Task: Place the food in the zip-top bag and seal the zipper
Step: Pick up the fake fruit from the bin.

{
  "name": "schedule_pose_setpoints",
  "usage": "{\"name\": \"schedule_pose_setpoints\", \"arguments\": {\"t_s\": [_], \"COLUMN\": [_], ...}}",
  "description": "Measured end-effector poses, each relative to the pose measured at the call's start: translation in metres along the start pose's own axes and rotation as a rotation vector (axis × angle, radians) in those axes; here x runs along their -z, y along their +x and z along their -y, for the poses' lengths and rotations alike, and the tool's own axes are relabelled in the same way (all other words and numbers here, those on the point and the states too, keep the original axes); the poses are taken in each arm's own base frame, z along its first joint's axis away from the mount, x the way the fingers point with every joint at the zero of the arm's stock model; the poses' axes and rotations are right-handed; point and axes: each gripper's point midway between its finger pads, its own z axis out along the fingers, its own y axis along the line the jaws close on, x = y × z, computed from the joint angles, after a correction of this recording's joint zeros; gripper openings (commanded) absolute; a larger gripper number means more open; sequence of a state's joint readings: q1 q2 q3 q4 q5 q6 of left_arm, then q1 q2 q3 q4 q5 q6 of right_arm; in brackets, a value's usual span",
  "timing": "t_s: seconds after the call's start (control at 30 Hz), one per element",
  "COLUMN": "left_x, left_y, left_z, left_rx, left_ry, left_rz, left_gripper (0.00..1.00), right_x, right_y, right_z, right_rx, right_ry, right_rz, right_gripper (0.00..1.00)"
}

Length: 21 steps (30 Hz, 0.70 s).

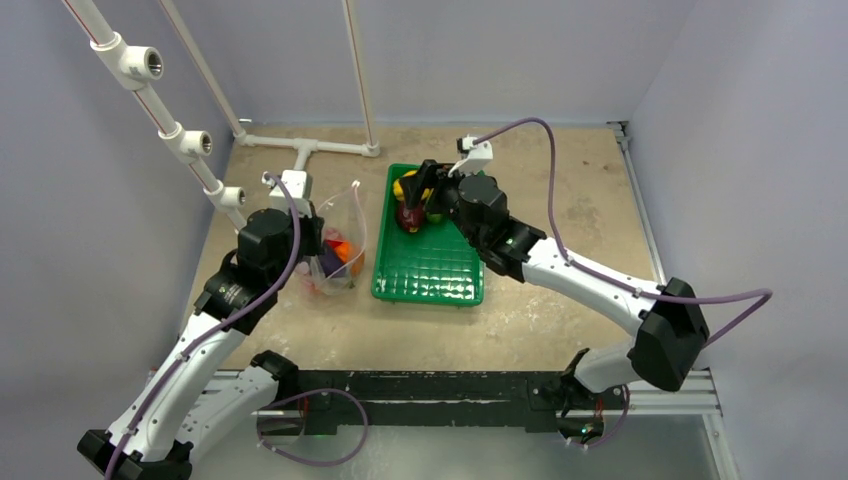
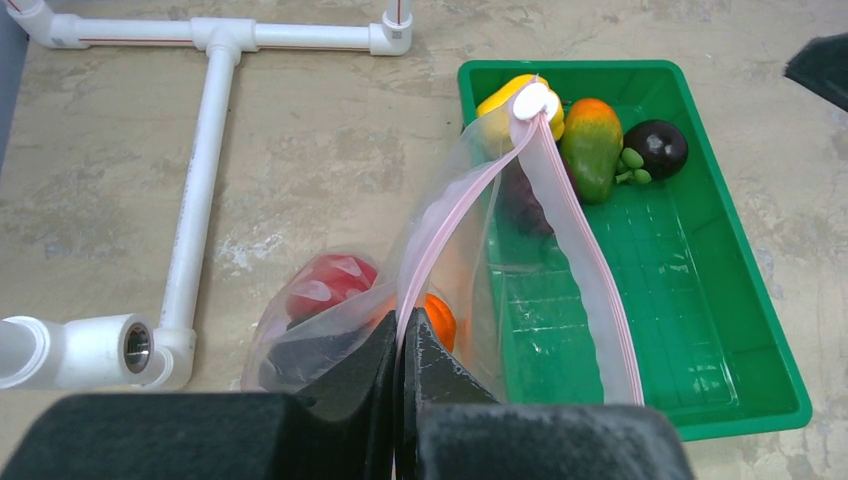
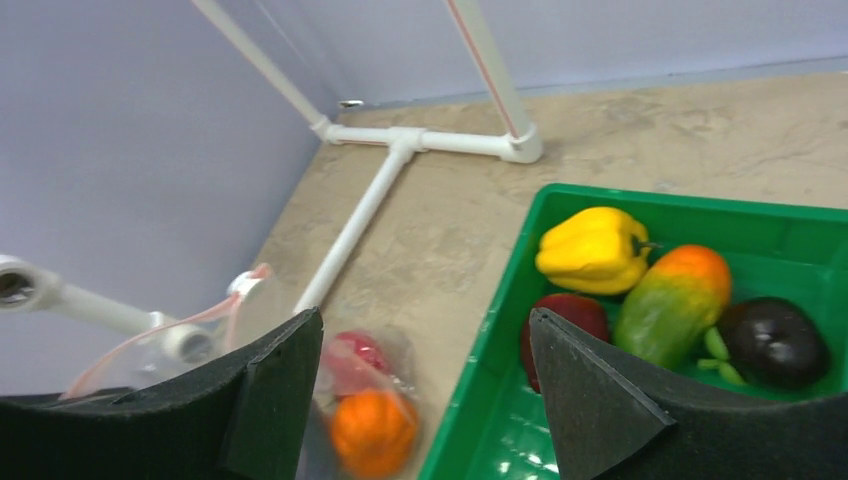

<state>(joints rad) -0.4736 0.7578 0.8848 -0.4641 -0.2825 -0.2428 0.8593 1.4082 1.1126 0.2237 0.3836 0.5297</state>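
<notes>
The clear zip-top bag (image 2: 470, 230) hangs open beside the tray, and my left gripper (image 2: 403, 335) is shut on its pink zipper (image 2: 590, 260) edge. Inside the bag lie a red tomato (image 2: 325, 285), an orange (image 2: 440, 320) and a dark purple piece (image 2: 310, 350). At the tray's far end sit a yellow pepper (image 3: 590, 250), a green-orange mango (image 3: 670, 300), a dark red piece (image 3: 570, 310) and a dark purple round piece (image 3: 775, 340). Above the tray's left rim, near this food, my right gripper (image 3: 422, 318) stands open and holds nothing.
The green tray (image 1: 430, 270) lies mid-table, right of the bag (image 1: 338, 255). A white pipe frame (image 1: 300, 150) runs along the back and up the left side, close behind the left gripper (image 1: 320, 235). The right gripper (image 1: 415, 195) hovers over the tray's far end.
</notes>
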Motion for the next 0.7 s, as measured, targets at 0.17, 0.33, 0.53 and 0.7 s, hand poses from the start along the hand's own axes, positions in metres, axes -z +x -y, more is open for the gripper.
{"name": "schedule_pose_setpoints", "arguments": {"t_s": [0.17,0.33,0.53,0.7], "left_x": [0.000,0.001,0.002,0.001], "left_y": [0.000,0.000,0.001,0.005], "left_z": [0.003,0.004,0.007,0.007], "left_rx": [0.000,0.001,0.002,-0.001], "left_ry": [0.018,0.027,0.041,0.043], "left_rz": [-0.003,-0.001,-0.004,-0.012], "left_gripper": [0.00,0.00,0.00,0.00], "right_x": [-0.018,-0.043,-0.065,-0.075], "right_y": [0.015,0.055,0.103,0.123], "right_z": [0.031,0.053,0.072,0.081], "right_rx": [0.073,0.145,0.214,0.255], "right_ry": [0.068,0.102,0.134,0.154], "right_rz": [-0.047,-0.158,-0.282,-0.337], "right_gripper": [0.87,0.93,0.95,0.96]}}
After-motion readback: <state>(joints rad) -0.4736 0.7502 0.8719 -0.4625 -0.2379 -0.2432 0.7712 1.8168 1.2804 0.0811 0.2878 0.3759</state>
